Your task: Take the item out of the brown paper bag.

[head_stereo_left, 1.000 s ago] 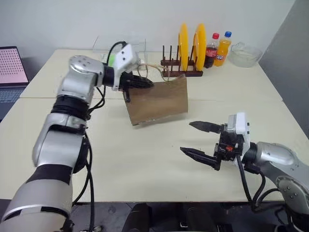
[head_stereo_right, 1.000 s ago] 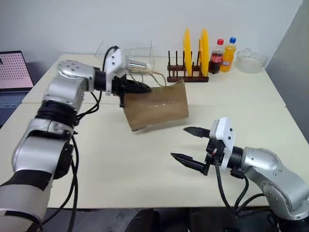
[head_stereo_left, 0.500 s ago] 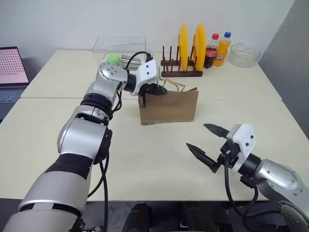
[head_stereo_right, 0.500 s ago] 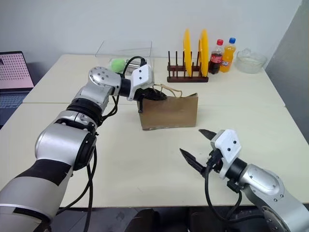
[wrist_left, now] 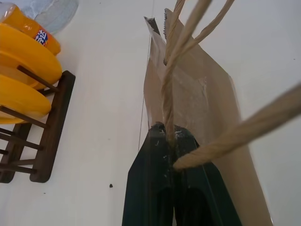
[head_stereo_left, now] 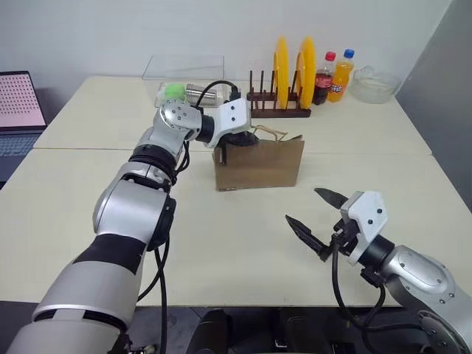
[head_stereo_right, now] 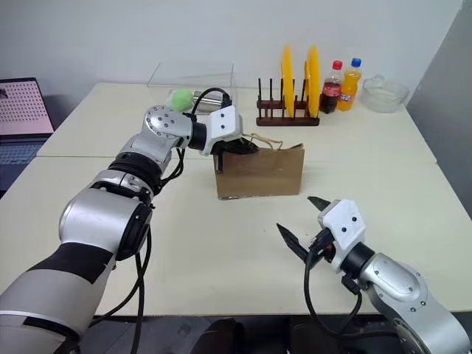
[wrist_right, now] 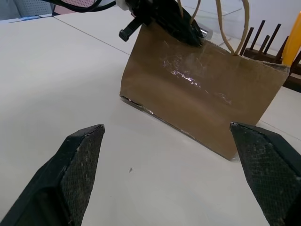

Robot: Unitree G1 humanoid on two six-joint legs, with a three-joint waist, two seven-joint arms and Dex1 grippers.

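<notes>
The brown paper bag stands upright on the table, mid-far, with its tan cord handles sticking up. My left gripper is at the bag's top left corner. In the left wrist view the left gripper is shut on a cord handle right at the bag's rim. My right gripper hovers open above the table, nearer to me than the bag and apart from it, and its fingers frame the bag. The item is hidden inside the bag.
Behind the bag stand a wooden dish rack with two yellow plates, a cola bottle, an orange soda bottle and a glass bowl. A clear box with a green ball is at the back left, and a laptop at the far left.
My left gripper brought the bag rightward and down, from tilted in the air to standing upright on the table. The right gripper stayed open and turned slightly.
</notes>
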